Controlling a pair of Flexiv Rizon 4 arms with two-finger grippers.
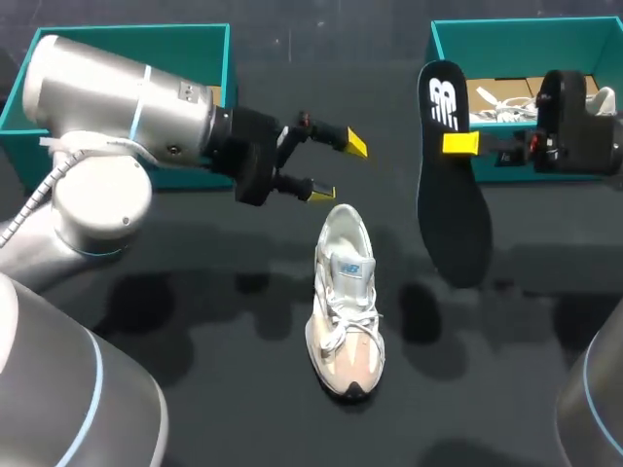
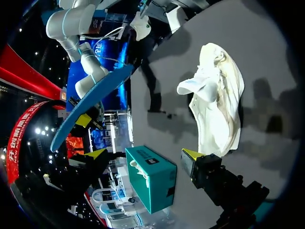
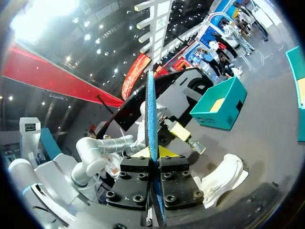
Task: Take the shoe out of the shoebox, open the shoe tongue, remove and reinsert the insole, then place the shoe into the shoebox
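Okay, right gripper (image 3: 153, 153) clamps the black insole (image 1: 454, 209), held up right of the shoe (image 1: 347, 302). Left gripper (image 1: 334, 166) is spread wide, hovering just behind the shoe. Shoe sits sole-down on the table (image 1: 243, 389), outside the left shoebox (image 1: 220, 58) and right shoebox (image 1: 450, 41) behind it.

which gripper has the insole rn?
The right gripper, shut on the flat black insole and holding it aloft. The left gripper is open and empty, beside the white sneaker at its heel.
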